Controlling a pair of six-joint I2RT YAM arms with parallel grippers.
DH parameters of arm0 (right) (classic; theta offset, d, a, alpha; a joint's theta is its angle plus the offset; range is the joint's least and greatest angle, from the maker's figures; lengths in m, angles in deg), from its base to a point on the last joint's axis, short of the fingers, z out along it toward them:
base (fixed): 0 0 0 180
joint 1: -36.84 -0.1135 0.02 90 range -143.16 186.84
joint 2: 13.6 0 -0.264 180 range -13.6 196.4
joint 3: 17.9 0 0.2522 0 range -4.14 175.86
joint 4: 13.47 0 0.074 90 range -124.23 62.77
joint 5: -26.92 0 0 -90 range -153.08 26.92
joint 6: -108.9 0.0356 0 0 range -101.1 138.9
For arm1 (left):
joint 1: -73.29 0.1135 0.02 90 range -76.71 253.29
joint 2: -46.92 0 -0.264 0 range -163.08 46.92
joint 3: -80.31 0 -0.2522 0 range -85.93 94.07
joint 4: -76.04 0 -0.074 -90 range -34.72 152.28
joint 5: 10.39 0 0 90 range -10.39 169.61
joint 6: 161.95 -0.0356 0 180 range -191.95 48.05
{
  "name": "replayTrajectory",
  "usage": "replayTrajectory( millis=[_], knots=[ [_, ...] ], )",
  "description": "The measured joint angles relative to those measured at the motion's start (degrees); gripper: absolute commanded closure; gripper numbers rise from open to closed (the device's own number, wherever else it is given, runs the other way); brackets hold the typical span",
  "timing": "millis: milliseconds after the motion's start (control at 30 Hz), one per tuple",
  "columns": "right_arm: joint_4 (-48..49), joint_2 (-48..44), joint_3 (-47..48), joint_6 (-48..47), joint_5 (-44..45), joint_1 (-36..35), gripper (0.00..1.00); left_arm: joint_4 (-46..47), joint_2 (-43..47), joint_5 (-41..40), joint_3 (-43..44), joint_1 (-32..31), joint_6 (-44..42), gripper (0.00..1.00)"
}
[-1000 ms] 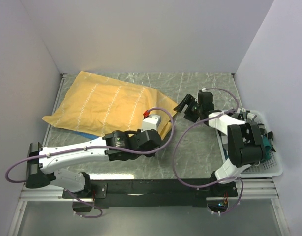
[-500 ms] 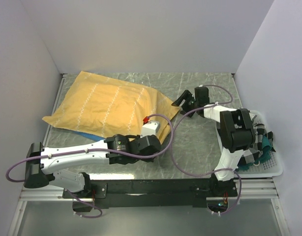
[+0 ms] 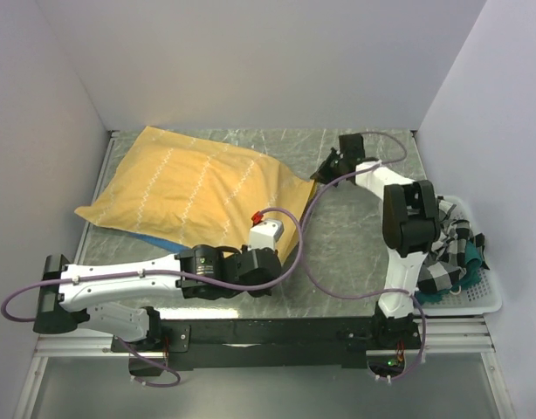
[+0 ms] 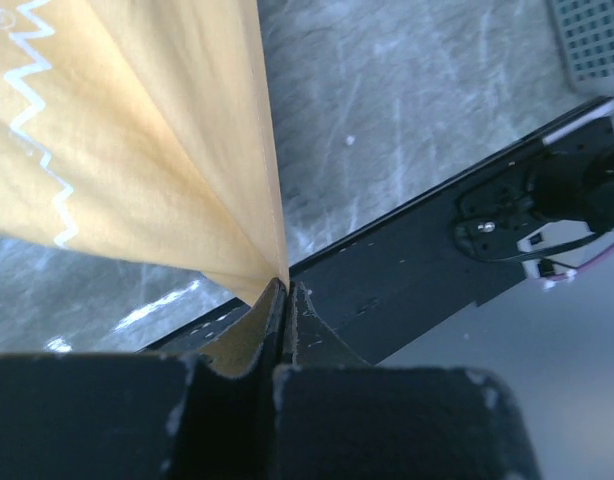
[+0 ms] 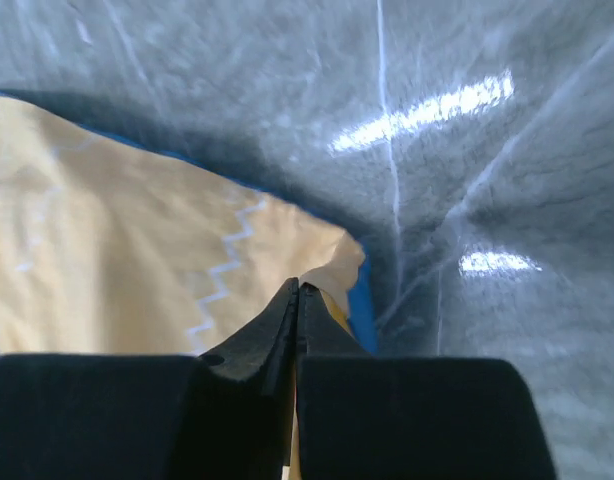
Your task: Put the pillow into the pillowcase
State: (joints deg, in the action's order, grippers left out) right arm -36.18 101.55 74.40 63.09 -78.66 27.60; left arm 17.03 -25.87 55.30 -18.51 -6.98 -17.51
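Note:
The pillowcase point(image 3: 189, 188), mustard-yellow with pale zigzag stripes, lies puffed up on the left half of the table, with a blue edge showing underneath. The pillow is hidden; none of it shows. My left gripper point(image 3: 278, 255) is shut on the pillowcase's near right edge; in the left wrist view the yellow cloth point(image 4: 137, 130) fans out from the closed fingertips point(image 4: 285, 285). My right gripper point(image 3: 320, 173) is at the far right corner. In the right wrist view it point(image 5: 298, 287) is shut on the folded yellow corner point(image 5: 342, 262), with the blue lining beside it.
A white basket point(image 3: 482, 304) stands at the table's right edge, holding a black-and-white checked cloth point(image 3: 443, 266) and dark green fabric. Grey walls enclose the left, back and right. The black mounting rail point(image 3: 268, 332) runs along the near edge.
My right arm has stretched forward and left to the pillowcase's far right corner, and its gripper has shut on it. The left gripper has drawn its held edge slightly nearer.

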Motion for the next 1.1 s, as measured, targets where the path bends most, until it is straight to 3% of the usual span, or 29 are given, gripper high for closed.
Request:
replayTrajectory(
  millis=[233, 300, 333, 400, 433, 467, 500, 567, 733, 867, 1000, 1100],
  knots=[
    [-15.4, -6.7, 9.6, -2.8, -2.2, 5.9, 1.00, 10.6, 0.0, -0.3, -7.4, -3.3, 1.2, 0.99],
    [-17.4, -8.7, 9.9, -3.4, -2.7, 7.2, 0.96, 15.3, -0.6, 0.3, -10.3, -3.9, 2.0, 0.99],
    [-18.2, -9.1, 9.8, -3.5, -3.0, 7.6, 0.88, 17.4, -1.0, 0.7, -11.5, -4.2, 2.4, 0.96],
    [-19.0, -9.2, 9.4, -3.7, -3.4, 8.1, 0.72, 20.8, -2.5, 1.4, -13.2, -4.9, 3.0, 0.60],
    [-17.9, -8.9, 8.7, -3.9, -2.5, 8.4, 0.54, 21.1, -3.3, 3.0, -13.6, -5.4, 3.5, 0.48],
    [-16.7, -8.8, 8.2, -3.8, -1.7, 8.9, 0.47, 20.8, -3.9, 5.2, -14.0, -6.4, 4.0, 0.32],
    [-15.3, -8.5, 8.0, -4.0, -0.8, 9.5, 0.36, 20.6, -4.4, 6.8, -14.2, -7.8, 4.2, 0.27],
    [-13.6, -8.5, 8.0, -4.7, 0.7, 10.9, 0.30, 20.4, -4.6, 8.4, -14.1, -9.7, 4.5, 0.24],
    [-12.4, -11.1, 7.9, -6.5, 3.5, 12.3, 0.28, 17.9, -3.4, 5.2, -11.5, -9.0, 5.3, 0.29],
    [-10.1, -20.2, 2.8, -6.8, 4.9, 8.9, 0.28, 15.8, 1.9, 2.0, -10.2, -0.4, 6.3, 0.32],
    [-4.0, -29.8, -5.0, -6.3, 5.3, -1.9, 0.22, 16.4, 9.2, 0.0, -10.1, 21.0, 5.0, 0.30],
    [2.3, -32.6, -12.2, -4.7, 3.4, -11.4, 0.18, 18.5, 12.3, 0.2, -10.1, 36.6, 3.7, 0.37]
  ],
)
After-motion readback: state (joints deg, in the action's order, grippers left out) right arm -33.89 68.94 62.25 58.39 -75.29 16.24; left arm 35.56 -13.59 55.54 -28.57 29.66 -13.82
